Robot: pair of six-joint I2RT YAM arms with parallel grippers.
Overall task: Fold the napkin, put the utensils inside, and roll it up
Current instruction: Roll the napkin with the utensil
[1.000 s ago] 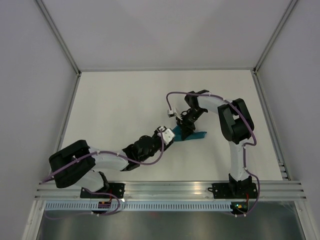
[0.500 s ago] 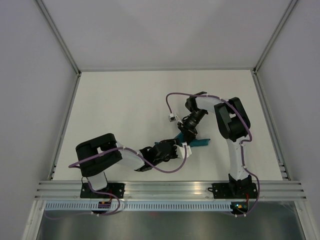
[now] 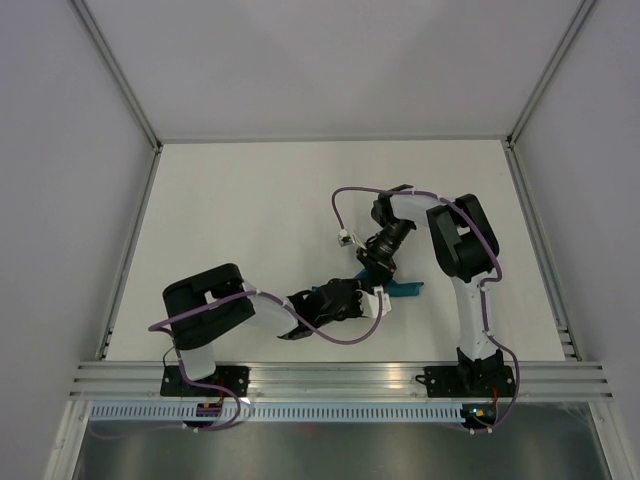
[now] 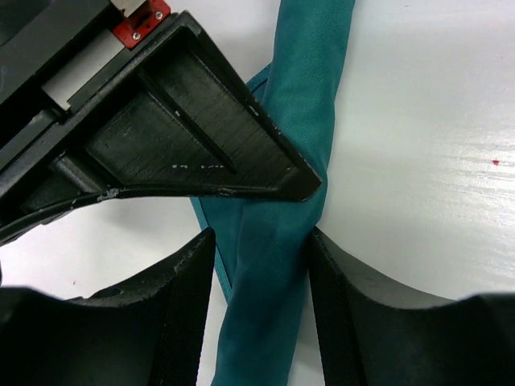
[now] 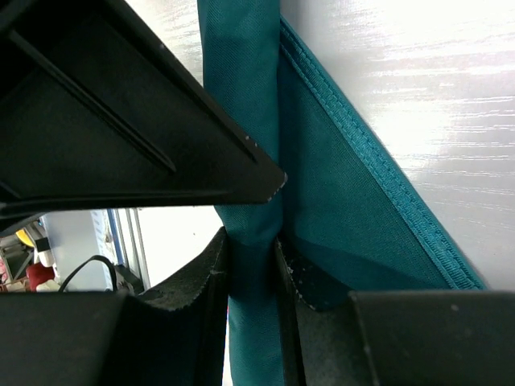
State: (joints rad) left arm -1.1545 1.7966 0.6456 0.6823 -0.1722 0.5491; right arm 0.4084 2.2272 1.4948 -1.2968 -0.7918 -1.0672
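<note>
Left gripper (image 4: 259, 249) is closing around the rolled napkin and right gripper (image 5: 252, 257) clamps it, side by side, likely to stop it unrolling; it lies on the table (image 3: 250, 200), toward the table's near edge.

The white bench (image 3: 250, 200) carries one thing: a teal napkin (image 3: 405, 289), rolled into a narrow tube, right of centre.

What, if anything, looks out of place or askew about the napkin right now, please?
The napkin is rolled into a tube, but one hemmed corner lies flat beside the roll, not wrapped in.
</note>
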